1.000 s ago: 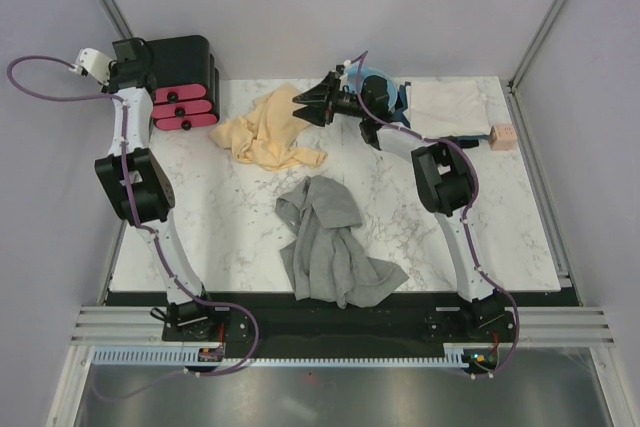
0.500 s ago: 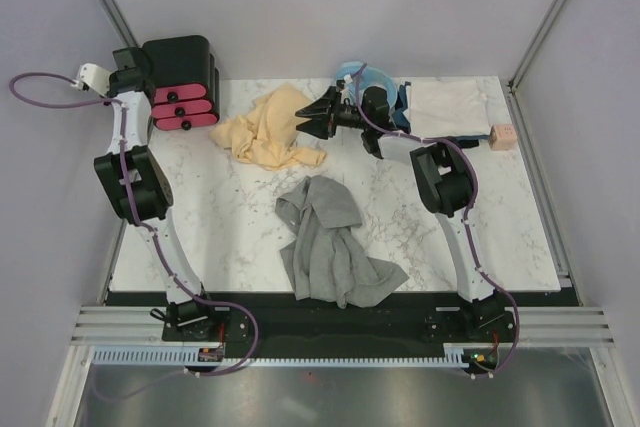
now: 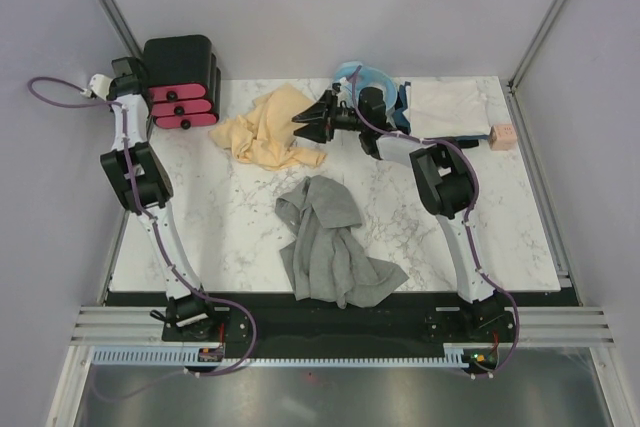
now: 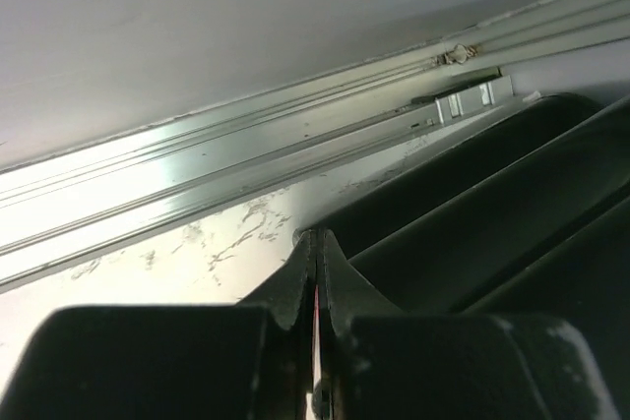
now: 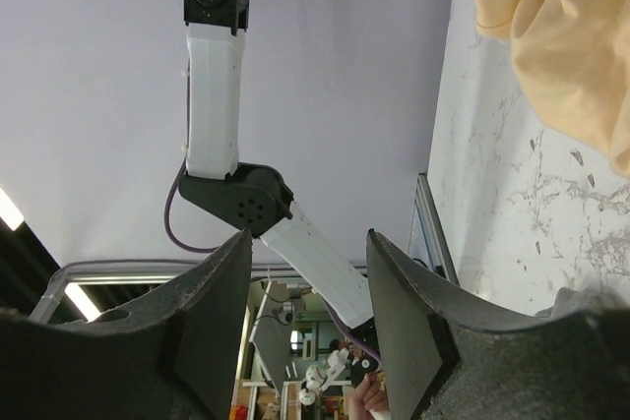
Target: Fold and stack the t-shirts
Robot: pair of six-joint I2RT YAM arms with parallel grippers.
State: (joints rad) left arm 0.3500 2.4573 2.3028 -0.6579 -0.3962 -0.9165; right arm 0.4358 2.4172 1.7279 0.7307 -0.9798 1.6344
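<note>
Top external view: the right gripper point(image 3: 309, 119), jaws apart and empty, hangs just beside the tan shirt point(image 3: 262, 135). The left gripper point(image 4: 315, 248), by the black box point(image 3: 182, 59), is closed.

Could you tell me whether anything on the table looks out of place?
Two shirts lie crumpled rather than folded: the tan-yellow t-shirt at the back and the grey t-shirt, which reaches the near edge of the table.
</note>
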